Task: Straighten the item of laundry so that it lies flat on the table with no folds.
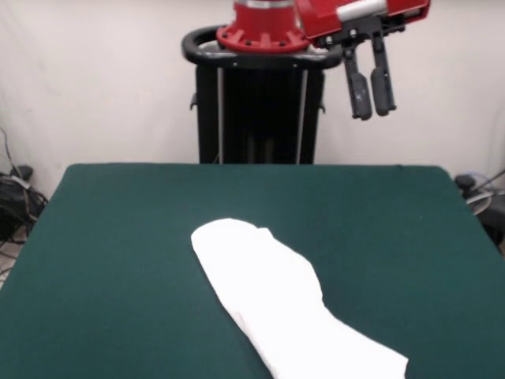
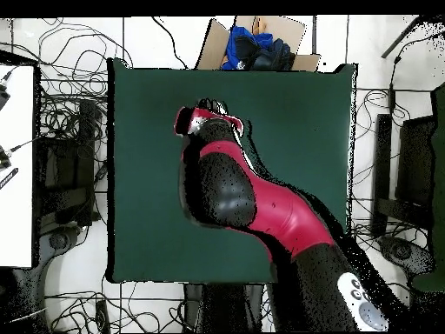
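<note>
From the front view I see the shirt [image 1: 288, 312] lying on the table [image 1: 118, 237] as a long, folded white bundle. It runs on a slant from a rounded end near the table's middle down to the lower edge of the picture, right of centre, where it is cut off. Only plain white cloth shows; I can make out no print. The outline is narrow and uneven, so it is clearly doubled over and not flat. The gripper [image 1: 371, 106] hangs high above the table's far edge, right of the pedestal [image 1: 259, 110], well apart from the shirt. Its two dark fingers [image 1: 360, 93] point down, close together with only a slim gap between them, and nothing is held there.

From the overhead view the red and black arm [image 2: 261, 204] reaches across the middle of the green table and covers part of it. I can pick out a thin white sliver of shirt [image 2: 246, 156] beside the arm's upper part; the rest is hidden beneath it. A cardboard box [image 2: 213, 43] with blue and black cloth in it sits just beyond the table's top edge. Cables lie on the floor all round.
</note>
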Motion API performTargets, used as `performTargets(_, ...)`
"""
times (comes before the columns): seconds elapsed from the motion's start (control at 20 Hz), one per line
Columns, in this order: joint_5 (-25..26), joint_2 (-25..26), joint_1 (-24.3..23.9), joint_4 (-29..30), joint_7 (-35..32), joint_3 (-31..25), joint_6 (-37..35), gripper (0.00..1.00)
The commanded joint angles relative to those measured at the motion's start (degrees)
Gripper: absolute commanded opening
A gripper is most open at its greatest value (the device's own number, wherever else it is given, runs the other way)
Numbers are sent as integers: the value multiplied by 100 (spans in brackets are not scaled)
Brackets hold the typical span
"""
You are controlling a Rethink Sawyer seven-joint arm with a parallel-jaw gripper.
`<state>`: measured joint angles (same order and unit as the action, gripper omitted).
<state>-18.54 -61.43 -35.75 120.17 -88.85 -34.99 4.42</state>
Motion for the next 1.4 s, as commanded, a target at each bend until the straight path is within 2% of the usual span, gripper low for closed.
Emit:
performTargets(0.05,-419,88,352,359,-1977,296,140,0)
performTargets(0.95,-215,118,523,251,-2003,566,70,0)
performTargets(1.4,15,179,736,-104,-1222,1179,-587,0)
